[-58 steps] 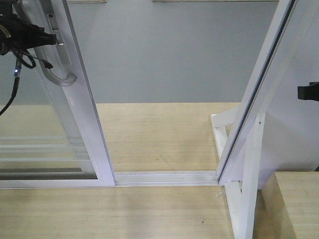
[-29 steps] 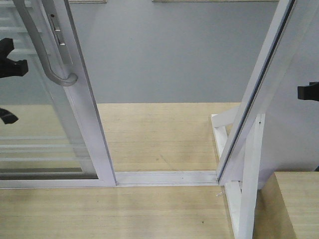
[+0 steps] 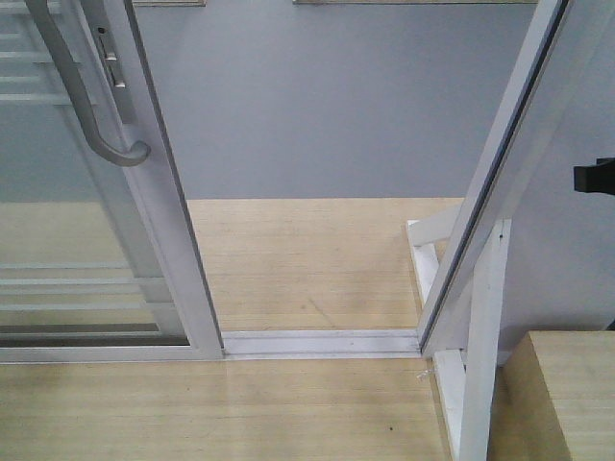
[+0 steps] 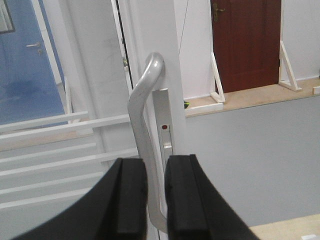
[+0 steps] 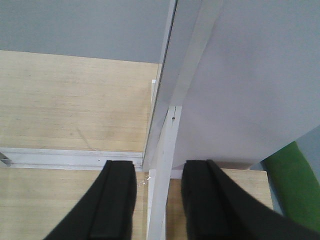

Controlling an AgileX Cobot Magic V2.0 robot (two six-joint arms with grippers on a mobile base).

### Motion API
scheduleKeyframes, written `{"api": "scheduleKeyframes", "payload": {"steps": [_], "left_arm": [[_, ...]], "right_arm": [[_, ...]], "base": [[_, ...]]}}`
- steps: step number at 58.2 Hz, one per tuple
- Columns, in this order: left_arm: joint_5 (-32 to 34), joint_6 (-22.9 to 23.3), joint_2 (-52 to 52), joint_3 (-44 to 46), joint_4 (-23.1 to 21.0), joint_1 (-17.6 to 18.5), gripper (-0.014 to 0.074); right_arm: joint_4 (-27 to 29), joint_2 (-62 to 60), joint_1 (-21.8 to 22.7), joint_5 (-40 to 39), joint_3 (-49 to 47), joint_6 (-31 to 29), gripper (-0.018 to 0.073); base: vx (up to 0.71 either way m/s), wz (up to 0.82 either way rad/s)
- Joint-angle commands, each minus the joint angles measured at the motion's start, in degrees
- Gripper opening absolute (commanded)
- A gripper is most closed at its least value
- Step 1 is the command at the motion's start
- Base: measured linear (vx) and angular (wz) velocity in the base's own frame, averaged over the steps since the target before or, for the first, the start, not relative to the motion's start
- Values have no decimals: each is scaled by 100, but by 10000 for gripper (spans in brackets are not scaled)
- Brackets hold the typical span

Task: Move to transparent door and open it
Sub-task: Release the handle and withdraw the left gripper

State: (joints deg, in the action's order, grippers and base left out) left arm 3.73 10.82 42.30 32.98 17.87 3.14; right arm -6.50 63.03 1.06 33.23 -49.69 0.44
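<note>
Standing slid to the left, the door (image 3: 144,240) leaves a wide gap over the track (image 3: 317,343). The left gripper (image 4: 155,190) is parted, its 2 pads clear of the handle (image 4: 142,150), seemingly without pinching. The right gripper (image 5: 157,195) hangs open, idle.

Indoor robot test room with mock-up door rigs

A free-standing white door frame (image 3: 485,182) on a braced wooden stand (image 3: 478,365) sits on a light plywood platform (image 3: 298,259) over grey flooring (image 3: 317,106); similar propped frames (image 4: 287,65) and a brown door (image 4: 245,42) line the far wall.
</note>
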Motion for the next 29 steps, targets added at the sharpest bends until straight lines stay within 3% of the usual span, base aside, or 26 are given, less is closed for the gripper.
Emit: {"api": "scheduleKeyframes", "payload": {"steps": [1,11,21,29], "left_arm": [[415,63,-44,138,-21,18,262],[55,66,-103,48,-25,12,260],[26,52,-696,-672,-37,12,220],[37,-662,-1348,-1376,-566,12,122]], "right_arm": [[-48,-115,26,-392,-166,-13,333],[-48,-115,26,-392,-166,-44,333],[-48,-115,26,-377,-166,-44,333],[-48,-115,26,-377,-166,-44,333]], "base": [[0,0],[0,0],[0,0],[0,0]]}}
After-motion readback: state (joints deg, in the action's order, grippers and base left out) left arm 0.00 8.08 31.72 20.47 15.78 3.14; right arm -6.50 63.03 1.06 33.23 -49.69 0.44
